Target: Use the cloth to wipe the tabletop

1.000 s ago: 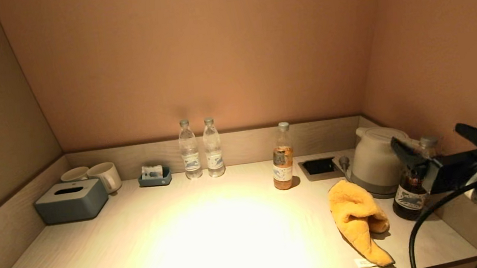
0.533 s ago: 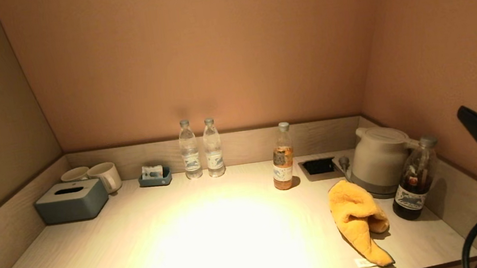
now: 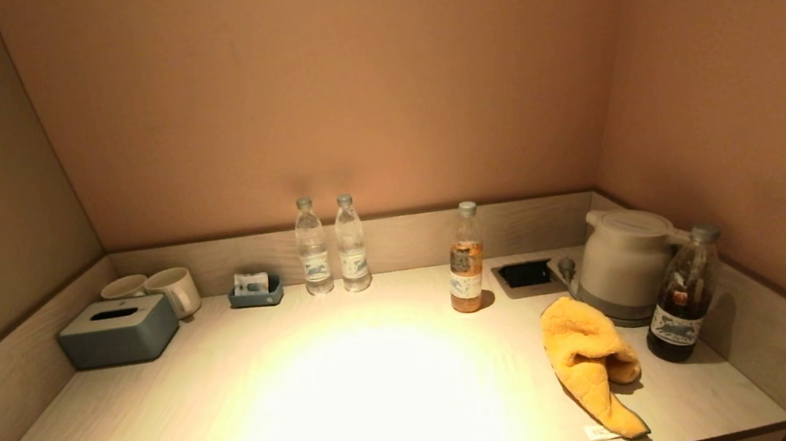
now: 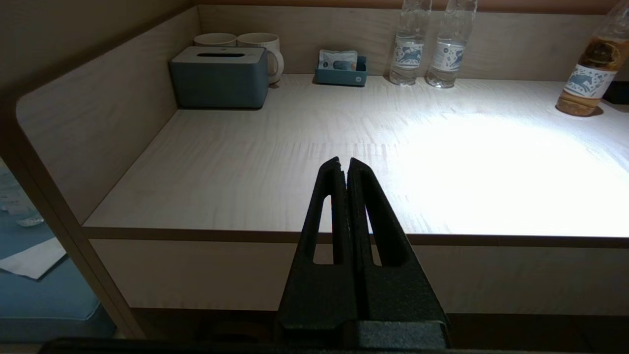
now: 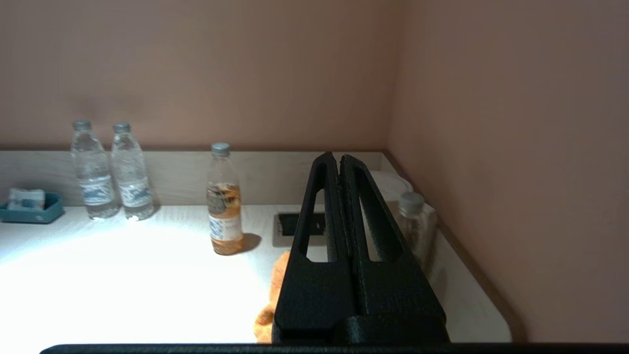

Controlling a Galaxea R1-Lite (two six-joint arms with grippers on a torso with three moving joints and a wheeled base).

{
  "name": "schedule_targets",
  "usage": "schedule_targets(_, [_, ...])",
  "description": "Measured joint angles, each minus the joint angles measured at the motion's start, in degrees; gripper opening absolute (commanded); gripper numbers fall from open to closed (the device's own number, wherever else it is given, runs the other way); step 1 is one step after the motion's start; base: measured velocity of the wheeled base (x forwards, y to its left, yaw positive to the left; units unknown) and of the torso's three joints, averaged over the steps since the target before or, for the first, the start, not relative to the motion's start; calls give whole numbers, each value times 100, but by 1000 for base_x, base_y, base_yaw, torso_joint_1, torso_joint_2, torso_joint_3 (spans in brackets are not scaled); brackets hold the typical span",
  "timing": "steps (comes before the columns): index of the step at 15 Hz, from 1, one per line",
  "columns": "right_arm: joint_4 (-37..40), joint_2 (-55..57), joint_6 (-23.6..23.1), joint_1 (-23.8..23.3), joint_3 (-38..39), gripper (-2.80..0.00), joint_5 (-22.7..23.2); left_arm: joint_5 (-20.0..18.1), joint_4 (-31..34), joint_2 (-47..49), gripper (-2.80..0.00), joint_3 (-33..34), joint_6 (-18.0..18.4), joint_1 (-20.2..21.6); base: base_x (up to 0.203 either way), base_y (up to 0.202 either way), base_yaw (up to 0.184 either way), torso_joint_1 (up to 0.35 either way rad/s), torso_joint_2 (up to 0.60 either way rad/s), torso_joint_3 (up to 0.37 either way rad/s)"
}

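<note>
A crumpled orange-yellow cloth (image 3: 591, 362) lies on the pale wooden tabletop (image 3: 354, 402) at the front right, near the kettle. A strip of it shows in the right wrist view (image 5: 275, 295) beside the fingers. My right gripper (image 5: 340, 158) is shut and empty, held back from the table's front right, above the cloth. My left gripper (image 4: 344, 162) is shut and empty, in front of the table's front edge on the left side. Neither arm shows in the head view.
A white kettle (image 3: 620, 265) and a dark bottle (image 3: 682, 306) stand at the right. An orange drink bottle (image 3: 464, 260), two water bottles (image 3: 330, 246), a small blue tray (image 3: 254, 289), two mugs (image 3: 153, 288) and a grey tissue box (image 3: 117, 330) line the back and left. A socket recess (image 3: 526, 274) lies by the kettle.
My right arm has drawn back to the right and out of the head view. The cloth and the other things have not moved.
</note>
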Motion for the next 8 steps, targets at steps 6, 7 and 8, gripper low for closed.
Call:
schedule_targets(6, [853, -705, -59, -28, -30, -280, -528, 1, -1, 0, -280, 0, -2, 4, 0, 0, 0, 0, 0, 0])
schedule_targets(7, [997, -903, -66, -40, -57, -280, -581, 0, -1, 0, -280, 0, -2, 4, 0, 0, 0, 0, 0, 0])
schedule_targets(8, [1144, -1102, -80, -55, -83, -280, -620, -1, 0, 0, -280, 0, -2, 4, 0, 0, 0, 0, 0, 0])
